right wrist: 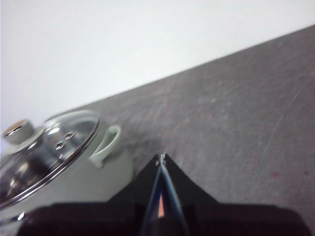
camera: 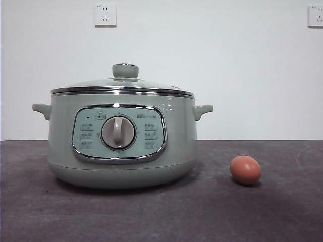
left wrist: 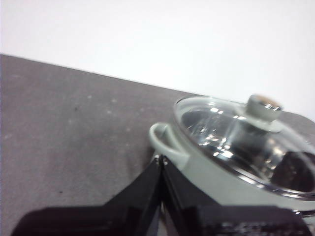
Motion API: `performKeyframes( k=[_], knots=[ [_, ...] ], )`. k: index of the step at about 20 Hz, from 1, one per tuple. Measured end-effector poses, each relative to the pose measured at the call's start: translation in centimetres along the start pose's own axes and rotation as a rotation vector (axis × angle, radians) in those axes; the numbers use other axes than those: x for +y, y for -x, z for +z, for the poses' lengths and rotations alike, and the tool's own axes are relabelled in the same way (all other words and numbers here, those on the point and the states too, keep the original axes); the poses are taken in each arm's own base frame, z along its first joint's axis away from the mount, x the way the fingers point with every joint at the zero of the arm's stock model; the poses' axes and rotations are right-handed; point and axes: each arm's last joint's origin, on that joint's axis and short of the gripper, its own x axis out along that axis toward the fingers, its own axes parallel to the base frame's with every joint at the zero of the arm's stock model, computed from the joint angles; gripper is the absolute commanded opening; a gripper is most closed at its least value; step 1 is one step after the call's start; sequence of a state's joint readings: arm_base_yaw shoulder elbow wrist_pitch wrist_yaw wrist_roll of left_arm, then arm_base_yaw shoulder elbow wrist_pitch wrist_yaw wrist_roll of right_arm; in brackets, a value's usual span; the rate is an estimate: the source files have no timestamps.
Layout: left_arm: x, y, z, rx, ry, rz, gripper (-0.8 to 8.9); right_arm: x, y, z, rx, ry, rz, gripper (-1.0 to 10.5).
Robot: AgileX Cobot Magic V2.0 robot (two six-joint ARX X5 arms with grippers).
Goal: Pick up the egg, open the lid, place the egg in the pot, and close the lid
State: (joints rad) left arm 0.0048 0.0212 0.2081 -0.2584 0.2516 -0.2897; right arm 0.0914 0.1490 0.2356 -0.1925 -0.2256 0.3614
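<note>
The egg (camera: 246,169) lies on the dark table (camera: 151,217), just beside the pot (camera: 121,141), whose lid (camera: 123,84) sits on. Both the left gripper (left wrist: 161,160) and right gripper (right wrist: 162,158) hang clenched, holding nothing. The right one should open wide first, then close gently across the egg's middle.

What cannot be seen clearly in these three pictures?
- Inside of the pot: hidden in the front view by its wall; in both wrist views, reflections on the glass lid blur it.
- Panel labels around the dial: too small to read, front view.
- The egg: outside the left wrist view, mostly hidden behind the fingers in the right one.
- Left end effector and right end effector: absent from the front view.
</note>
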Motion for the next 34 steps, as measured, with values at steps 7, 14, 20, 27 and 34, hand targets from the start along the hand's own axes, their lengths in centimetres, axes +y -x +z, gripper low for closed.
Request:
performKeyframes(
  k=[7, 14, 20, 27, 34],
  knots=[
    [-1.4, 0.7, 2.6, 0.15, 0.035, -0.104, -0.07, 2.0, -0.2, 4.4, 0.203, 0.049, 0.086, -0.1],
    [-2.7, 0.7, 5.3, 0.344, 0.028, -0.241, -0.07, 4.0, -0.5, 8.8, 0.437, 0.136, 0.152, -0.1],
    [-3.6, 0.6, 7.5, 0.485, 0.017, -0.353, -0.07, 4.8, -0.6, 11.0, 0.64, 0.176, 0.162, -0.1],
    [-4.4, 1.2, 9.4, 0.611, -0.013, -0.394, -0.07, 4.8, -0.4, 10.8, 0.845, 0.174, 0.164, -0.1],
    [-4.5, 1.4, 9.4, 0.644, -0.032, -0.395, 4.99, 4.7, -0.8, 10.7, 0.861, 0.182, 0.169, 3.2]
  ],
)
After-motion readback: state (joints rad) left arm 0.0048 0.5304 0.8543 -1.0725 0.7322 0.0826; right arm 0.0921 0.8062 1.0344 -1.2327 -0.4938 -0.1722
